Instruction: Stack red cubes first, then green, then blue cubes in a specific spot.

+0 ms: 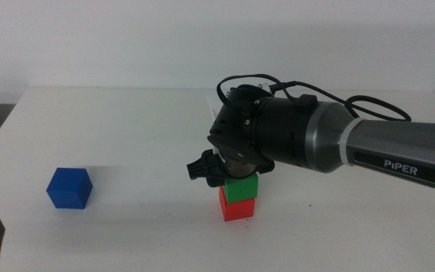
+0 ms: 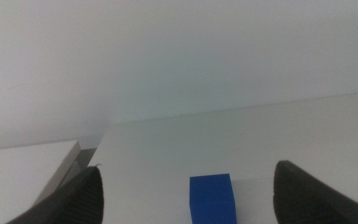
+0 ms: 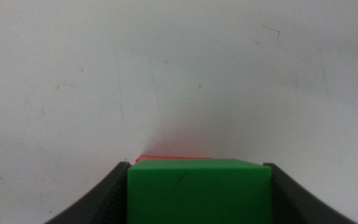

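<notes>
Right hand [image 1: 232, 181] clamps green cube [image 1: 241, 187] sitting on red cube [image 1: 237, 207] mid-bench w/ edges roughly flush, so open slowly & lift straight up; left hand [image 2: 185, 193] wide, near blue cube [image 1: 70, 187].

The red cube [image 3: 169, 158] shows only as a thin sliver behind the green cube [image 3: 199, 191] in the right wrist view; the green cube's lower part is cut off. In the middle view the right gripper [image 1: 236, 175] covers the green cube's top, and the blue cube [image 2: 212, 199] is fully visible.
</notes>
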### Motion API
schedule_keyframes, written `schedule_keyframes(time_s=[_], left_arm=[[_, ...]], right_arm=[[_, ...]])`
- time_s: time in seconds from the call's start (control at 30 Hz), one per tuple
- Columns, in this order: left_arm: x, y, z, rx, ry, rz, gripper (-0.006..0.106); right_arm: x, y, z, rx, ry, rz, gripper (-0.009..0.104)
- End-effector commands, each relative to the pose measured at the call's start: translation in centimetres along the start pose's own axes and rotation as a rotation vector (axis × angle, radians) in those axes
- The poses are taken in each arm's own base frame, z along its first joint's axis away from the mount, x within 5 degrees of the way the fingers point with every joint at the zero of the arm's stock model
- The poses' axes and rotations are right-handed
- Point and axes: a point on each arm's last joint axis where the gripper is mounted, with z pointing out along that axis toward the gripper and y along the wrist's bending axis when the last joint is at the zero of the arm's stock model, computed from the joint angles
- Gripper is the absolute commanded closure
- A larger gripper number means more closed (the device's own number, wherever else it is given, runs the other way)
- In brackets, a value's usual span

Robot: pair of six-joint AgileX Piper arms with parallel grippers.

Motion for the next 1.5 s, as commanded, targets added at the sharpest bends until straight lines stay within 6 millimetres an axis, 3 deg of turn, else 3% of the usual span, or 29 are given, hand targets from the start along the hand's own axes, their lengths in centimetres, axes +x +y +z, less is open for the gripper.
schedule_keyframes(time_s=[0.0,0.13,0.23,0.27,0.3,0.43,0.47,0.5,0.63,0.77,0.87,1.1,1.3,1.47], left_arm=[[-0.2,0.0,0.0,-0.003,-0.017,-0.003,0.007],[-0.2,0.0,0.0,-0.003,-0.017,-0.003,0.007],[-0.2,0.0,0.0,-0.003,-0.017,-0.003,0.007],[-0.2,0.0,0.0,-0.003,-0.017,-0.003,0.007],[-0.2,0.0,0.0,-0.003,-0.017,-0.003,0.007],[-0.2,0.0,0.0,-0.003,-0.017,-0.003,0.007],[-0.2,0.0,0.0,-0.003,-0.017,-0.003,0.007],[-0.2,0.0,0.0,-0.003,-0.017,-0.003,0.007],[-0.2,0.0,0.0,-0.003,-0.017,-0.003,0.007],[-0.2,0.0,0.0,-0.003,-0.017,-0.003,0.007],[-0.2,0.0,0.0,-0.003,-0.017,-0.003,0.007],[-0.2,0.0,0.0,-0.003,-0.017,-0.003,0.007],[-0.2,0.0,0.0,-0.003,-0.017,-0.003,0.007],[-0.2,0.0,0.0,-0.003,-0.017,-0.003,0.007]], right_arm=[[-0.2,0.1,0.0,0.001,-0.008,0.003,0.097],[-0.1,0.1,0.1,0.001,-0.005,0.013,0.097],[-0.1,0.1,0.3,0.004,0.000,0.012,0.087],[-0.1,0.1,0.3,0.005,0.001,0.012,0.080],[0.0,0.2,0.3,0.001,0.002,0.014,0.059],[-0.1,0.2,0.3,0.001,-0.003,0.011,0.008],[-0.1,0.1,0.3,0.001,-0.007,0.007,0.002],[-0.3,0.0,-0.2,-0.002,-0.016,0.010,0.003],[-0.2,-2.4,-8.1,-0.069,-0.172,0.013,0.003],[3.2,-7.4,-16.9,-0.136,-0.332,-0.010,0.003],[6.6,-11.0,-20.6,-0.168,-0.398,-0.084,0.003],[12.4,-17.0,-25.3,-0.219,-0.508,-0.233,0.003],[15.3,-18.7,-27.6,-0.349,-0.576,-0.304,0.003],[16.5,-19.3,-28.7,-0.426,-0.607,-0.329,0.003]])
